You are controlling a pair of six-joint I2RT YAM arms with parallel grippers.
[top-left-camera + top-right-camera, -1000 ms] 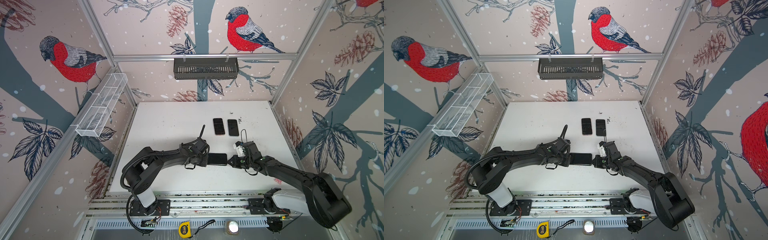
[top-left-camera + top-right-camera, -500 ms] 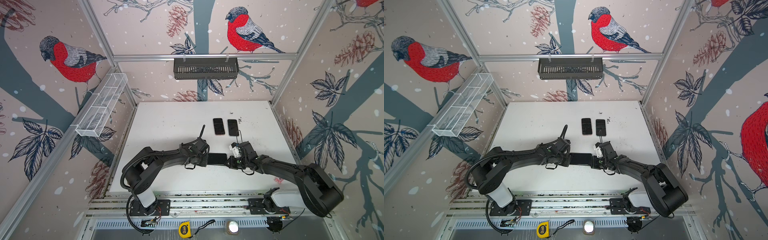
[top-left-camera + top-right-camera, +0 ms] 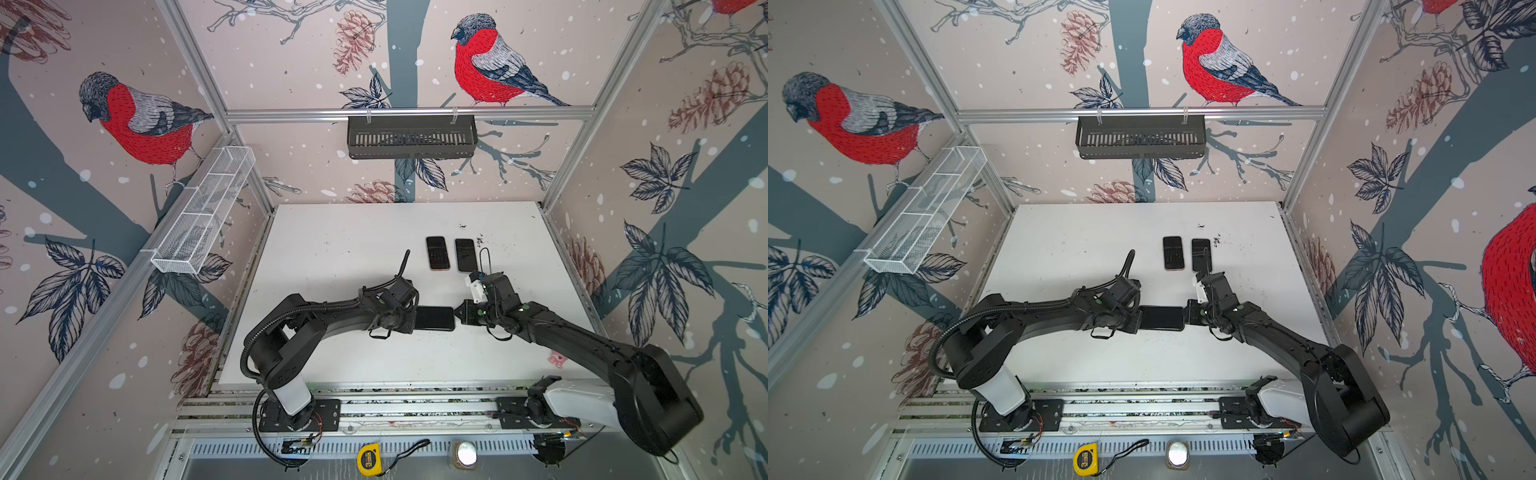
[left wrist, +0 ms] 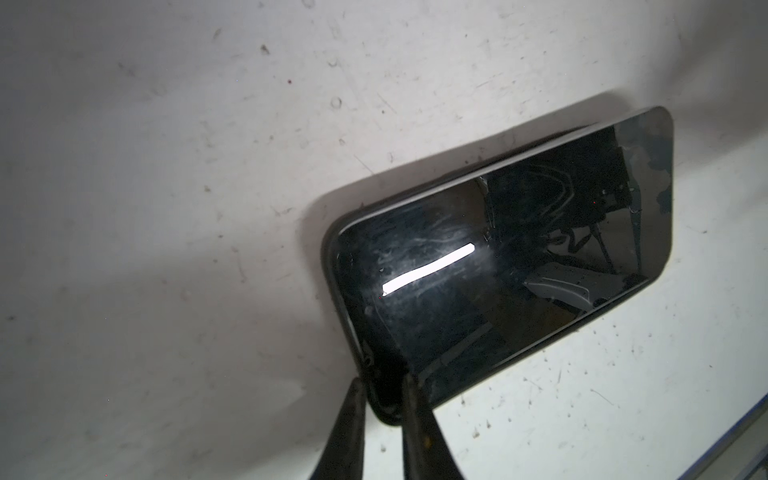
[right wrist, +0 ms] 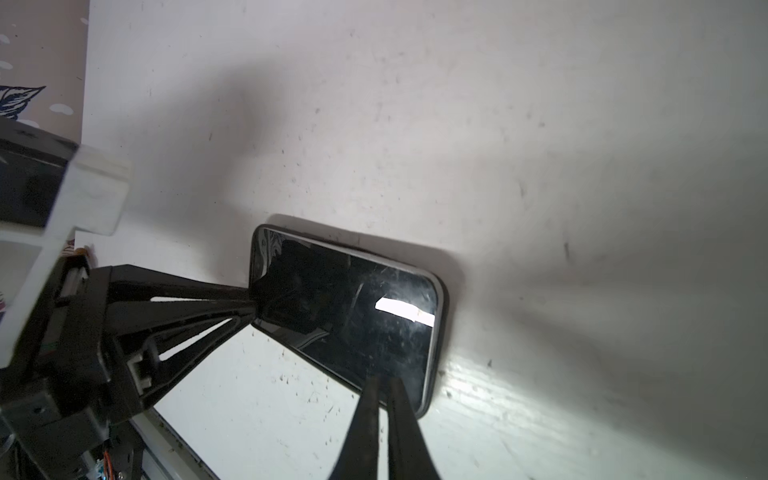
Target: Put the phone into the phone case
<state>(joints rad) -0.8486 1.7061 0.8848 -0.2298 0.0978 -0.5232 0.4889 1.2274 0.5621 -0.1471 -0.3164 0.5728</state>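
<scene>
1. Phone (image 3: 434,318) spans the gap between the two grippers, screen up, low over the white table (image 3: 332,257). I cannot tell whether it rests on the table or is just lifted.
2. The left gripper (image 4: 384,395) has its jaws narrow and clamped on one short end, with the phone's edge in the gap between the two fingers. This grip probably anchors the phone so it cannot slide or twist.
3. The right gripper (image 5: 384,384) has its jaws drawn almost together, tips at the opposite short end, straight ahead of the left jaws. They neither nip the edge nor press on it, but are clear of it. A closed tip would suit pushing that end home.
4. A pale rim (image 4: 419,195) runs along the phone's long side. It may be the phone case already around it, but that is not certain.
5. Two dark slabs (image 3: 437,252) (image 3: 465,254) lie side by side off to one side of the right jaws, clear of both grippers.
</scene>
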